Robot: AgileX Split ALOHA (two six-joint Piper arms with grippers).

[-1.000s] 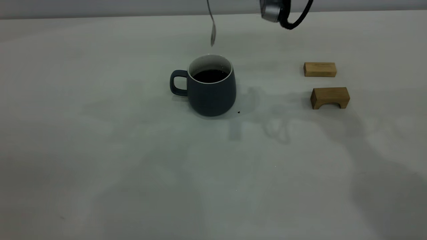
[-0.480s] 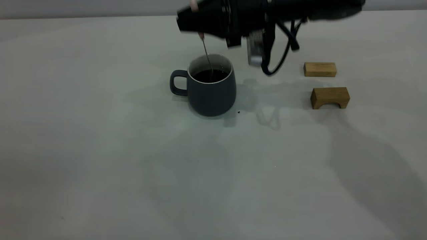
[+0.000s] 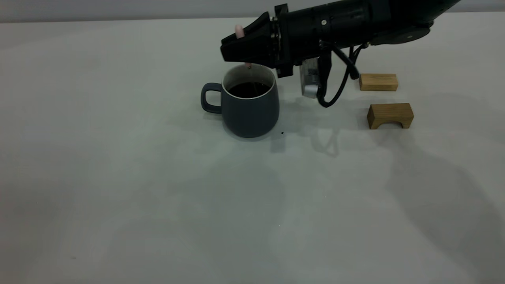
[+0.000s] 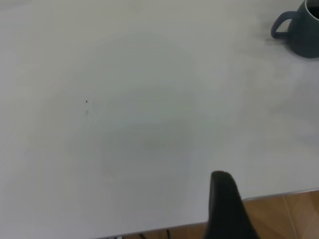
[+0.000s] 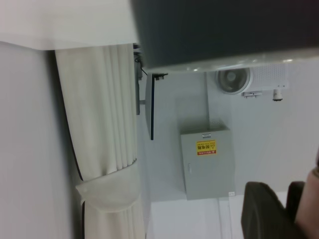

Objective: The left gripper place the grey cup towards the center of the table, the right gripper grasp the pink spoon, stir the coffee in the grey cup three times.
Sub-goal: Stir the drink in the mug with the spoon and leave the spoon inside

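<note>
Pale wall (image 5: 20,149) — tied curtain (image 5: 107,164), wood floor (image 4: 289,214).

The grey cup (image 3: 250,106) is dark slate-grey outside with a white rim and pale inside, and the coffee (image 3: 248,89) in it is glossy brown-black. The right tool (image 3: 236,49) is black; the pink spoon (image 3: 239,30) shows pale pink. The worktop (image 3: 158,189) is plain pale grey-white. Two blocks (image 3: 378,82) at the right are tan wood.

pink spoon (image 3: 239,30) mostly hidden by right gripper (image 3: 240,49) fingers — bowl unseen, grey cup (image 4: 300,29) cropped
</note>
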